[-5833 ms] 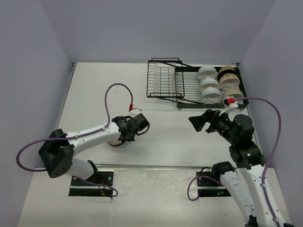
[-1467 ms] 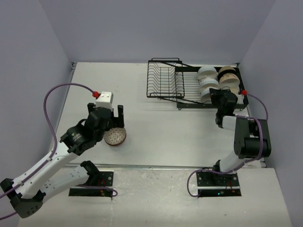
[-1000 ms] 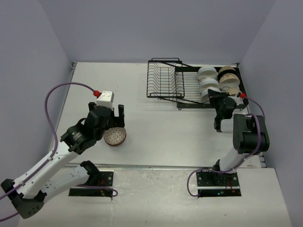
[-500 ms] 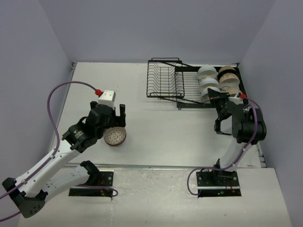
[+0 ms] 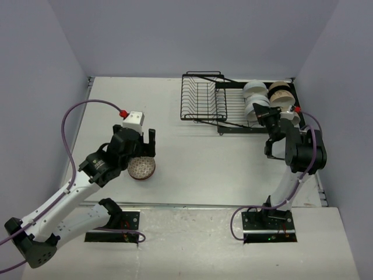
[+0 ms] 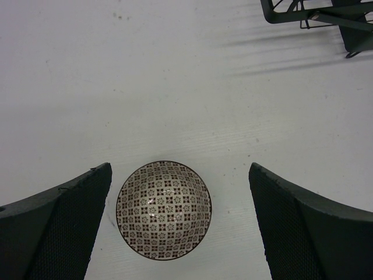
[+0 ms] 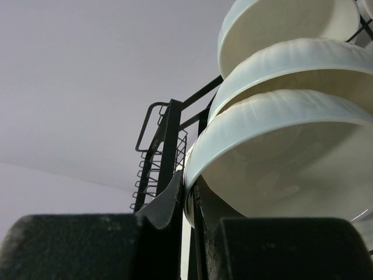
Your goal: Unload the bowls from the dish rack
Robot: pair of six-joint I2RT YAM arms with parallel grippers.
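The overhead view only places the right gripper (image 5: 269, 116) at the dish rack (image 5: 204, 99), far right on the desk (image 5: 192, 157). Its wrist camera shows more: the fingers (image 7: 163, 207) pinch the rim of the nearest white bowl (image 7: 280, 157), which stands on edge in the rack. The left gripper (image 6: 179, 169) hangs spread wide above the reddish-brown patterned bowl (image 6: 164, 210), which sits upright on the desk, untouched.

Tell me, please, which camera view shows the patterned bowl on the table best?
Left wrist: it looks straight down on the whole patterned bowl. Top external shows it small, partly under the left gripper. Right wrist shows only white bowls in the dish rack.
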